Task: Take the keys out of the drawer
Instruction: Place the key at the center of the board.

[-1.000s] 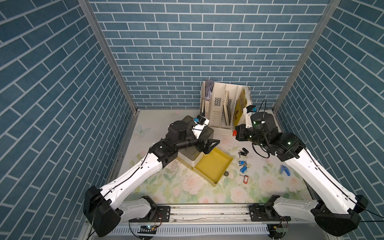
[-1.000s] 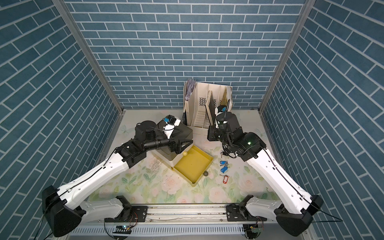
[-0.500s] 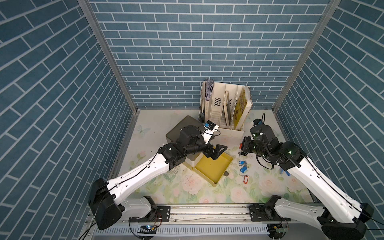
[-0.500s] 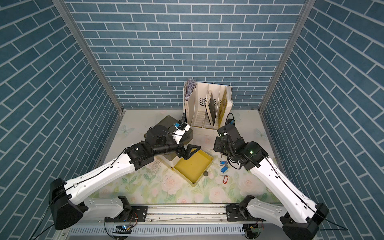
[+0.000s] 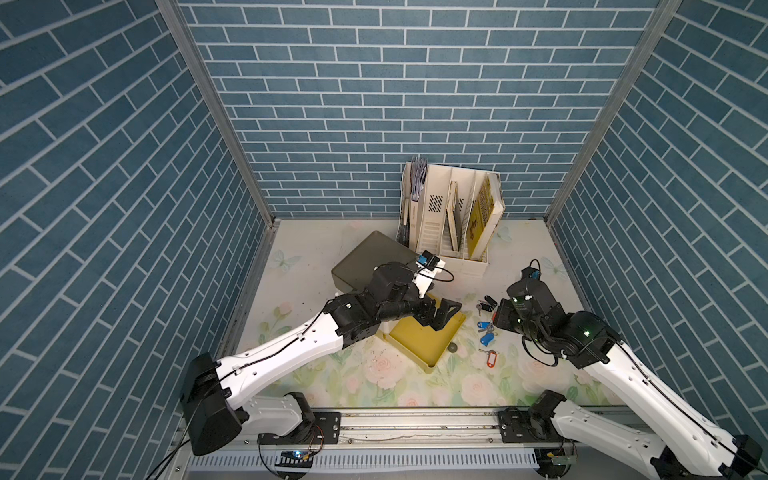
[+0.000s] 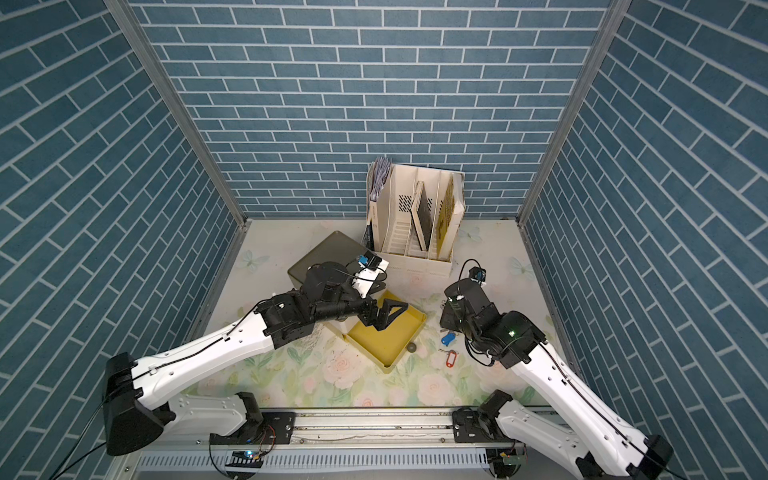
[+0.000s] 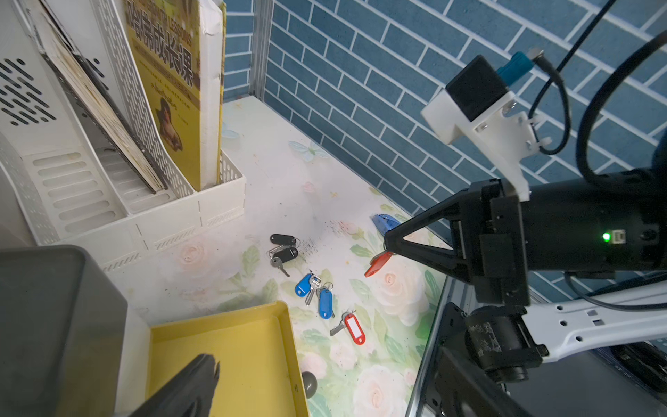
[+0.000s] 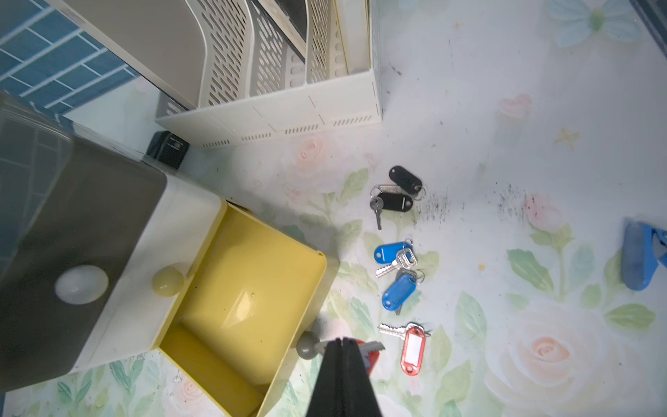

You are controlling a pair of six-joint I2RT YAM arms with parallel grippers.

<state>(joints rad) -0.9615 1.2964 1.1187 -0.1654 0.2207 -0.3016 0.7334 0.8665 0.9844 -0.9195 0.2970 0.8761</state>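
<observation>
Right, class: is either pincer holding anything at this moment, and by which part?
The right pincer is shut on a red-tagged key, pinched at the upper end of its tag. The left pincer holds nothing.

Your top views look steeply down on the whole table (image 5: 316, 249). Both wrist views sit close, sharing keys (image 7: 302, 287) and drawer (image 7: 234, 343); the right one seemingly faces straight down.

Robot lab test cell: brick-print wall panels (image 5: 374, 104), aluminium corner posts (image 5: 215, 104), floral table cover (image 5: 374, 374), arm-mounting rail (image 5: 415, 424).
</observation>
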